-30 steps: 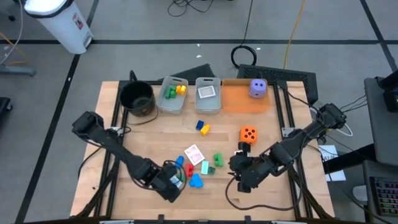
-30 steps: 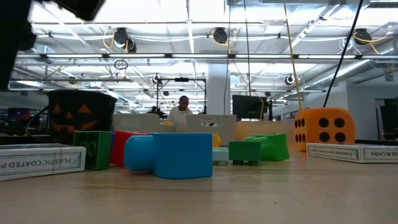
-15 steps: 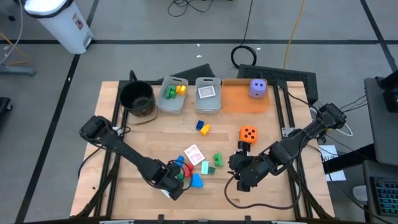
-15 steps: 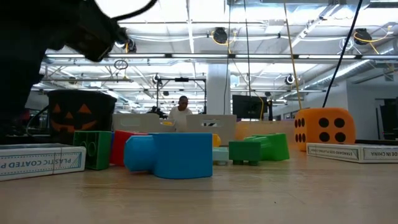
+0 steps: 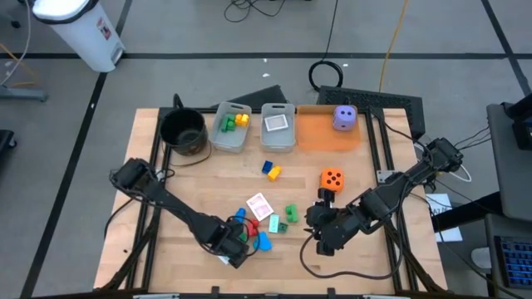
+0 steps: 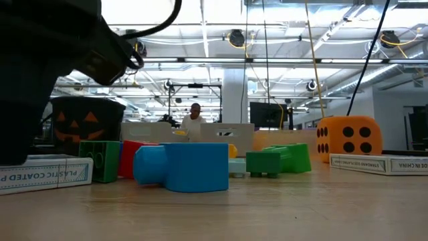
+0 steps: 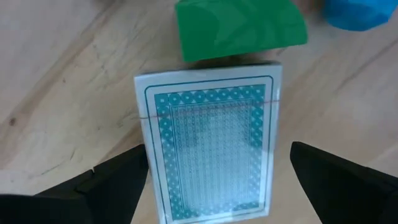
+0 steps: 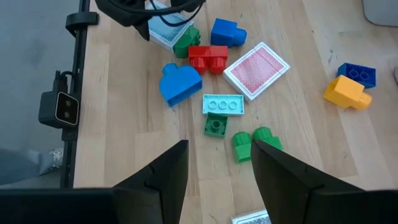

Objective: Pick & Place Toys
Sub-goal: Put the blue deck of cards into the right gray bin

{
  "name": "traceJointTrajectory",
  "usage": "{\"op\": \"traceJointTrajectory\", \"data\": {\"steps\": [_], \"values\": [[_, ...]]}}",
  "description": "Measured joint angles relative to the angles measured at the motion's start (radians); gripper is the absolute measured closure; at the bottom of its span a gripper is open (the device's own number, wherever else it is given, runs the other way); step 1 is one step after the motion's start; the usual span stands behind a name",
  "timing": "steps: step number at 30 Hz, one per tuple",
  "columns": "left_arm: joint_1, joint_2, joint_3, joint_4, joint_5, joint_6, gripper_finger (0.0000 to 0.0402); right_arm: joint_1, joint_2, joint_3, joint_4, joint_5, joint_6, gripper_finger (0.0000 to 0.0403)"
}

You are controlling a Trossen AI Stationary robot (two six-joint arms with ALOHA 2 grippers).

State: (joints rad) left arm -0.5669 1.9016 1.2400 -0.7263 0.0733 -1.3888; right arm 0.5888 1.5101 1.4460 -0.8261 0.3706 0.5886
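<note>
Left gripper [image 7: 214, 186] fingers [image 7: 118, 180] spread wide, holding nothing, straddling a teal-backed card deck [image 7: 208, 149] that lies flat on the table [image 5: 191, 178] at the near edge of the toy cluster, a green block [image 7: 239, 28] touching its far end. To take it cleanly, I judge the fingers should drop square over the deck's long sides, low enough to catch its edges, without nudging that block. Right gripper [image 8: 217, 168] waits partly open and empty near the front right, above two green blocks [image 8: 249, 144]; orange die [image 5: 332, 178] loose behind it, purple die [image 5: 345, 117] on the orange tray [image 5: 320, 133].
</note>
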Motion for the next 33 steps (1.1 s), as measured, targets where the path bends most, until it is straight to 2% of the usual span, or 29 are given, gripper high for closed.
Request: {"op": "traceJointTrajectory", "data": {"steps": [20,33], "values": [[0.008,0.013,0.000,0.041,-0.038,0.009,0.0009,0.000,0.000,0.000,-0.002,0.029,-0.007,0.0236],[0.009,0.033,0.003,0.017,0.004,0.084,0.0009,0.000,0.000,0.000,-0.017,0.029,-0.031,0.0236]]}}
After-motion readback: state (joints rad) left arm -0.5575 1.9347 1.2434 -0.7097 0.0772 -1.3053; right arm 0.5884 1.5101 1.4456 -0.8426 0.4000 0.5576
